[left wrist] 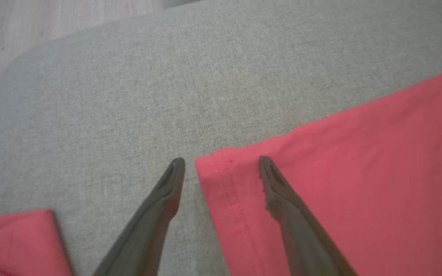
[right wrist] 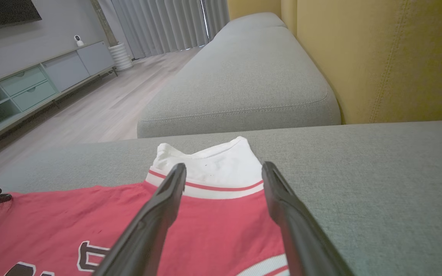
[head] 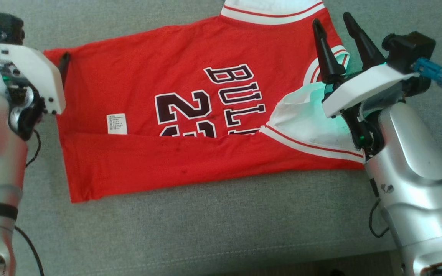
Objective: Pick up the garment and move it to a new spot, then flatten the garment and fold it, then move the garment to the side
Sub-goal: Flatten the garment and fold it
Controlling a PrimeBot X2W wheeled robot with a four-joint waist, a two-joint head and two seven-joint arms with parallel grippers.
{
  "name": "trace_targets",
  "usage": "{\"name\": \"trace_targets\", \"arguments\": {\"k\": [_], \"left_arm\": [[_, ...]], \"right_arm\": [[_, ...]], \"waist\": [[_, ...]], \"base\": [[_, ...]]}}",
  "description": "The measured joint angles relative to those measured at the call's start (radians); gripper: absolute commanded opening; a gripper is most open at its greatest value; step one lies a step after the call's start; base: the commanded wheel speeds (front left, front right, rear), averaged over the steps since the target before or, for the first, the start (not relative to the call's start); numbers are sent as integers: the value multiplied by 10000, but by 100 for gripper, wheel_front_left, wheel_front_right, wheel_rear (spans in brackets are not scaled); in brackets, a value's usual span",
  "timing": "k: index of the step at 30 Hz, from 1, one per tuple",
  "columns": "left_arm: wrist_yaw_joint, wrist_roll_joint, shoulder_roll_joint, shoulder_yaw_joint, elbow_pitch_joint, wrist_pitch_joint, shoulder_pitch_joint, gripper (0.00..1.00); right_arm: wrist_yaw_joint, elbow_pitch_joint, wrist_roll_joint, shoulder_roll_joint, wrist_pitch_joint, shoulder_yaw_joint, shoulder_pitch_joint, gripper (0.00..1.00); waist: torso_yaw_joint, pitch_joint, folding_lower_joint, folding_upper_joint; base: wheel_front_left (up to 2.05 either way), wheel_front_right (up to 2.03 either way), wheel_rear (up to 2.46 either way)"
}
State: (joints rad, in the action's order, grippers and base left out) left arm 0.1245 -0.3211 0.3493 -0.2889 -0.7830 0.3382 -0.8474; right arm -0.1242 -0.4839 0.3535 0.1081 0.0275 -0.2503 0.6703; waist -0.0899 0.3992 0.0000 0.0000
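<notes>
left fingers (left wrist: 159, 214) astride garment (head: 148, 69) hem corner, right fingers (head: 326, 50) over shoulder

Two red garments, one sofa (head: 205, 230), one left hand (left wrist: 221, 160), one right hand (right wrist: 224, 165).

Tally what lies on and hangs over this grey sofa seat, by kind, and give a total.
Red garments: 2
Grippers: 2 (left gripper, right gripper)
Total: 4
</notes>
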Motion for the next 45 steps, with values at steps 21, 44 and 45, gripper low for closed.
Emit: {"name": "trace_targets", "arguments": {"k": [21, 44, 45], "left_arm": [[75, -1126, 134, -2527, 876, -426, -1080, 0], [75, -2002, -1306, -4535, 523, -2017, -2365, 0], [75, -2033, -1317, -4535, 441, -2094, -2406, 0]], "right_arm": [[0, -2704, -42, 976, -1802, 612, 3731, 100], [0, -6157, -1390, 1898, -4134, 322, 6606, 53], [0, -6194, -1457, 1893, -4073, 322, 6608, 35]], "waist": [[942, 1119, 1, 0], [3048, 2058, 1, 1], [3051, 2060, 1, 1]], "base": [[0, 0, 0], [0, 0, 0], [0, 0, 0]]}}
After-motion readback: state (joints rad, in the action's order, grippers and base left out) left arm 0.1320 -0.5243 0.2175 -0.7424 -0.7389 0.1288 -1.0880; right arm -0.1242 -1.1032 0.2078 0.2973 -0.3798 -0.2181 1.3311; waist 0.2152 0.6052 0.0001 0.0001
